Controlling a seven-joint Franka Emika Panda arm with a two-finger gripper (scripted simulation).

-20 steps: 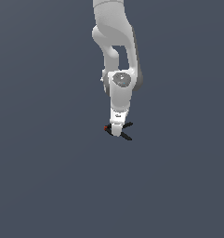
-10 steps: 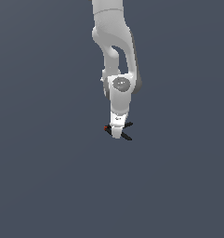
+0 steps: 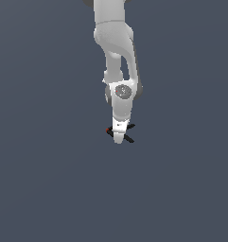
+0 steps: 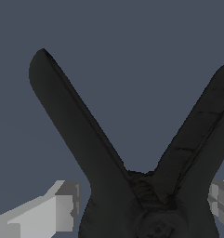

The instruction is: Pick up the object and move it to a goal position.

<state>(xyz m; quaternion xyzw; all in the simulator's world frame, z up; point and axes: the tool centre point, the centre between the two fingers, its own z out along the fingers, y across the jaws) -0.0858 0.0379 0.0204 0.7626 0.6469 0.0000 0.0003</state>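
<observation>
object (image 4: 132, 186): black V, two thin arms | red-orange tip

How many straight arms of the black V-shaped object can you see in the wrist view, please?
2: both arms of the black V-shaped object spread apart from the joint between the end effector fingers; one ends in frame, the other is cut off at the picture's edge.

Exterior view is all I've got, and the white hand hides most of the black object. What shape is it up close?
Observer: In the wrist view the black object is a V, two thin arms spreading from one joint.
Operator: Where are the jaws?
Observer: One light finger sits on each side of that joint.
Operator: Closed on it?
Observer: Contact can't be judged; the wrist view's edge cuts off the far one.
</observation>
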